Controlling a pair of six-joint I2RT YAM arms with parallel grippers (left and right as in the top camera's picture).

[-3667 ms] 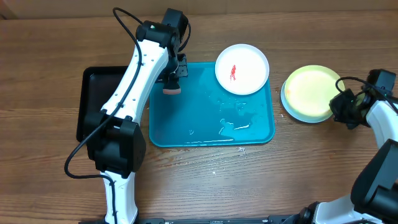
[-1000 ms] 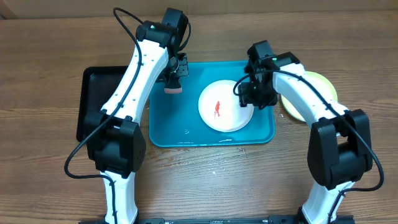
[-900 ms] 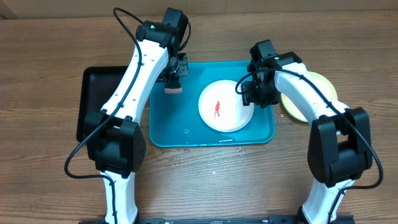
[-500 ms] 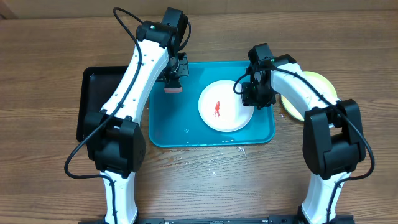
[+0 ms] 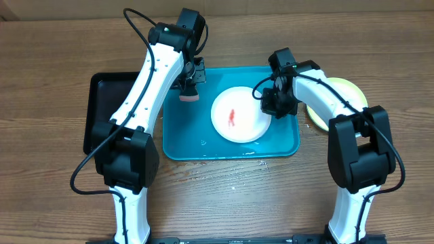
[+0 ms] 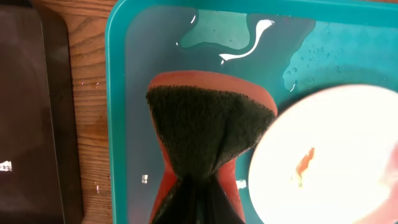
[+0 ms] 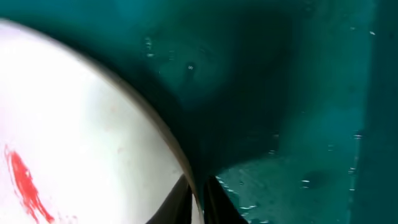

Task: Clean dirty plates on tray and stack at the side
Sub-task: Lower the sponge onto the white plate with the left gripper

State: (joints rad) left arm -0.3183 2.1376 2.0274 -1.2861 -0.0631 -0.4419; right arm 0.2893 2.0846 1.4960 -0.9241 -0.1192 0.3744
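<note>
A white plate [image 5: 237, 115] with a red smear [image 5: 232, 116] lies in the wet turquoise tray [image 5: 285, 139]. My right gripper [image 5: 268, 108] is shut on that plate's right rim; in the right wrist view its dark fingers [image 7: 214, 196] pinch the rim [image 7: 180, 155] from both sides. My left gripper [image 5: 188, 87] is shut on a red-and-dark sponge [image 6: 208, 118] and holds it over the tray's left part, just left of the plate [image 6: 329, 155]. A yellow-green plate [image 5: 352, 91] rests on another plate on the table, right of the tray, partly hidden by my right arm.
A black tray [image 5: 102, 115] lies on the wooden table left of the turquoise one. Water pools on the turquoise tray's floor [image 6: 249, 34]. My two arms reach in from the front over both sides of the table.
My right gripper has closed on the white plate's rim. The plate has shifted slightly left in the tray. My left arm and the sponge have stayed still.
</note>
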